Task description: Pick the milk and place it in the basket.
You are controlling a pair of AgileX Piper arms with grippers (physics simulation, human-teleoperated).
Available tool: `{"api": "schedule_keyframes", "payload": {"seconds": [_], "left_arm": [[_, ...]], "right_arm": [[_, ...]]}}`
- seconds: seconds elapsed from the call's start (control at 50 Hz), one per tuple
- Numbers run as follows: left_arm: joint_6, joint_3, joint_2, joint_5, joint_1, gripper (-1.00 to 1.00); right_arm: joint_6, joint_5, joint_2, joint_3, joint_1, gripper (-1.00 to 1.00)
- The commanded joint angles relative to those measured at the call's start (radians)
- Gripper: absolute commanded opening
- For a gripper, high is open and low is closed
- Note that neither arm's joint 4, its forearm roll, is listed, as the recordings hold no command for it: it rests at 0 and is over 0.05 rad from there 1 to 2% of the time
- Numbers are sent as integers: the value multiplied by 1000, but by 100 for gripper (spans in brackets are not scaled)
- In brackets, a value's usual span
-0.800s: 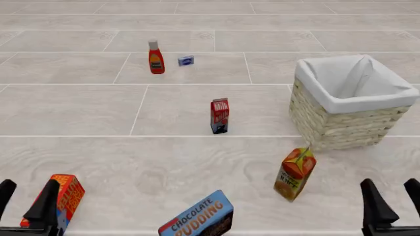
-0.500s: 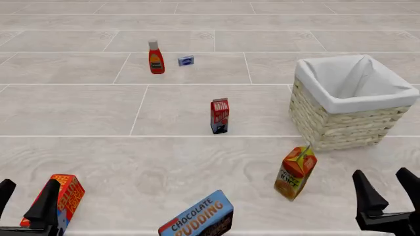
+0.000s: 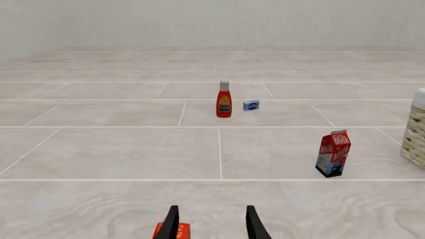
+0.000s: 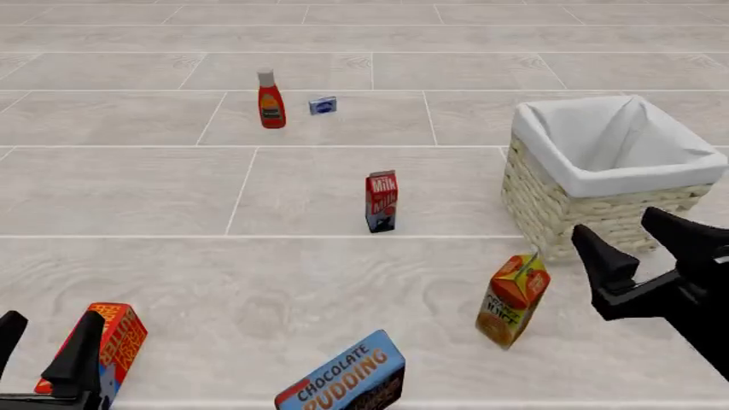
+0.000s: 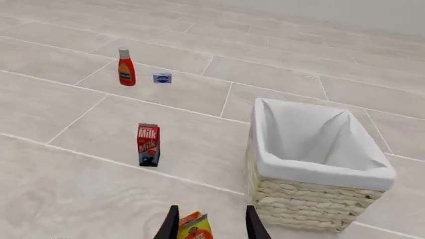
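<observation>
The milk [image 4: 381, 201] stands upright mid-table, red top over a blue and white base; it also shows as the milk [image 3: 333, 153] and the milk [image 5: 148, 145]. The wicker basket [image 4: 609, 175] with white liner sits to its right, also seen as the basket [image 5: 317, 167] and a sliver of the basket [image 3: 417, 129]. My right gripper [image 4: 644, 235] is raised and open in front of the basket, well right of the milk. My left gripper [image 4: 43, 340] stays low at the near left, open and holding nothing. In the wrist views, the left gripper [image 3: 211, 224] and the right gripper [image 5: 208, 223] both show parted fingers.
An orange juice carton [image 4: 513, 301] leans just left of my right gripper. A chocolate pudding box [image 4: 344, 376] and a red-orange box [image 4: 114, 342] lie near the front edge. A ketchup bottle [image 4: 270, 100] and a small blue item [image 4: 323, 105] stand far back.
My right gripper has risen and moved forward toward the basket's front, swinging slightly left. The left gripper and all objects have stayed put.
</observation>
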Motion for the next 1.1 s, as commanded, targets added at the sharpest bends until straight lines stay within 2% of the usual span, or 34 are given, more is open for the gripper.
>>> {"api": "schedule_keyframes", "payload": {"seconds": [0.02, 0.2, 0.32, 0.46, 0.58, 0.76, 1.1], "left_arm": [[0, 0, 0, 0, 0, 100], [0, 0, 0, 0, 0, 100], [0, 0, 0, 0, 0, 100], [0, 0, 0, 0, 0, 100], [0, 0, 0, 0, 0, 100], [0, 0, 0, 0, 0, 100], [0, 0, 0, 0, 0, 100]], "right_arm": [[9, 20, 181, -148, 109, 100], [26, 31, 344, -266, 181, 100], [12, 24, 429, -324, 201, 100], [48, 28, 556, -404, 234, 100], [64, 35, 638, -471, 250, 100], [44, 44, 752, -573, 251, 100], [53, 35, 946, -718, 253, 100]]}}
